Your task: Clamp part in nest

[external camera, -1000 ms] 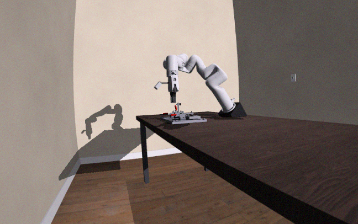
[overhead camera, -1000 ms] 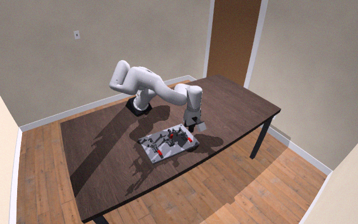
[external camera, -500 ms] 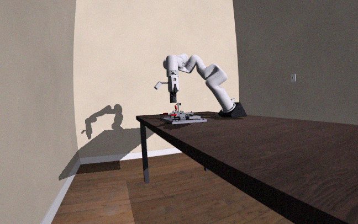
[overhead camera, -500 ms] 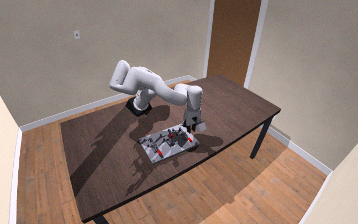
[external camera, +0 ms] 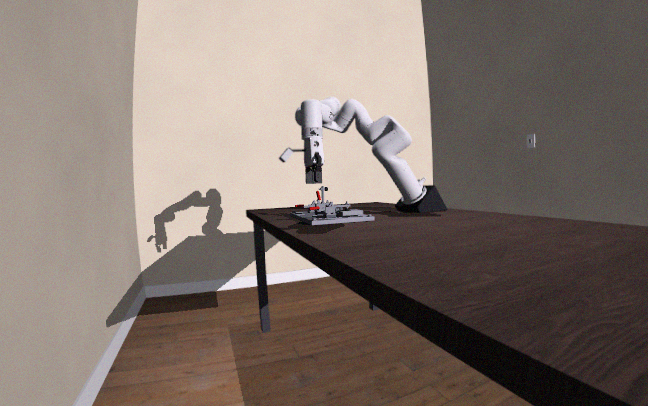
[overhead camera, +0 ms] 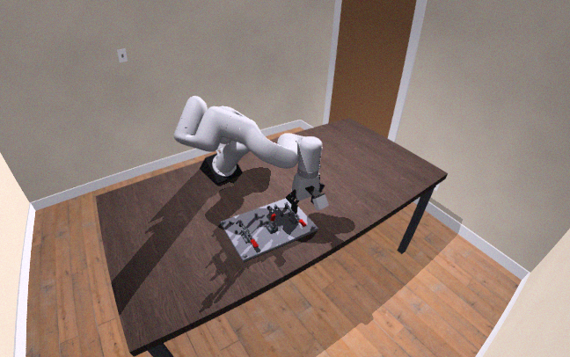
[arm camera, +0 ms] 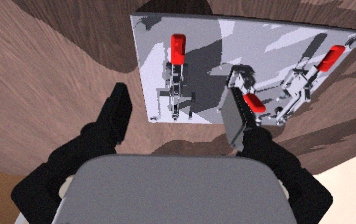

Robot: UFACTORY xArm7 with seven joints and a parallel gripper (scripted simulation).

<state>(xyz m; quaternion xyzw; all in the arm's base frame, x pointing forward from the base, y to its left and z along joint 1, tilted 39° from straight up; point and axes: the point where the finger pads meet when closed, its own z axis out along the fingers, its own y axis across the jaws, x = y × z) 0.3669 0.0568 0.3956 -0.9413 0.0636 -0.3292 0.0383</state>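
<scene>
Wrist view first: our jaws (overhead camera: pixel 305 203) (external camera: pixel 314 182) stand spread wide, with nothing pinched. Past them, one clamp's red handle (overhead camera: pixel 303 222) (external camera: pixel 299 206) (arm camera: pixel 178 49) lies lengthwise across their opening direction, framed between the fingers but beyond the tips. That crosswise line would suit a grip on the handle, if we mean to work it. Beside it, the middle red handle (overhead camera: pixel 273 217) (external camera: pixel 318 195) (arm camera: pixel 255 103) stands raised. We cannot identify the part surely; a pale slab (external camera: pixel 351 216) on the fixture's plate (overhead camera: pixel 273 244) (external camera: pixel 345 220) (arm camera: pixel 145 50), baseward of our jaws in the exterior view, may be it. Farther out, the dark wooden surface (overhead camera: pixel 176 264) (external camera: pixel 500 260) (arm camera: pixel 65 40) carries the fixture. We should confirm the part's nest before descending.

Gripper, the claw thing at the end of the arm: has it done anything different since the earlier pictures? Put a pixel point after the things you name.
The gripper (overhead camera: pixel 304 202) (external camera: pixel 314 180) (arm camera: pixel 177 97) has spread its fingers apart and is now open, with nothing between them. I can't tell whether it let anything go. The arm (overhead camera: pixel 229 125) (external camera: pixel 392 134) and the fixture plate (overhead camera: pixel 281 237) (external camera: pixel 350 219) (arm camera: pixel 144 65) look unmoved.
</scene>
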